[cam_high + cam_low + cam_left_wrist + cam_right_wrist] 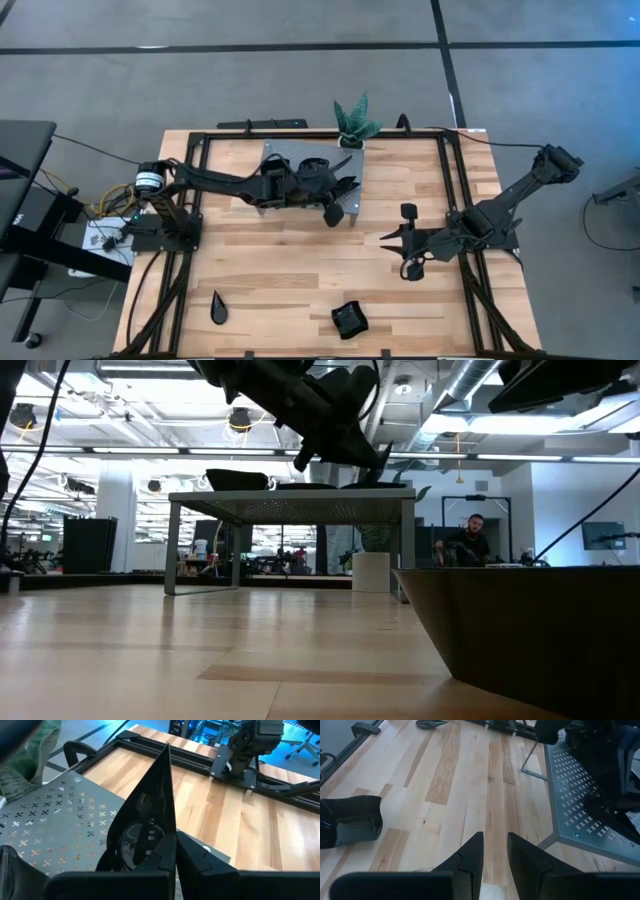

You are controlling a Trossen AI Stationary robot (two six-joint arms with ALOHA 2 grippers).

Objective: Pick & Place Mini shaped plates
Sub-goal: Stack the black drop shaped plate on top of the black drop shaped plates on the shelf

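While the left arm reaches across the grey perforated platform [290,160] at the table's far side, we list the following. Left gripper [338,205]: over the platform's edge nearest the table centre, fingers pinched on a glossy black teardrop plate [145,820], whose point stands out past the fingertips in the left wrist view. Right gripper [495,847]: high over bare wood on the right half of the wooden table [280,270], fingers a narrow gap apart and holding nothing. Further plates, as we count them: one teardrop plate [218,307] lying near the front left of the table; one squarish black dish [349,319] near the front centre, well apart from both grippers; dark dishes on the platform beneath the left arm, their number unclear to us. Green potted plant [354,122]: at the platform's far right corner. A person shows in the room behind, in the low view.
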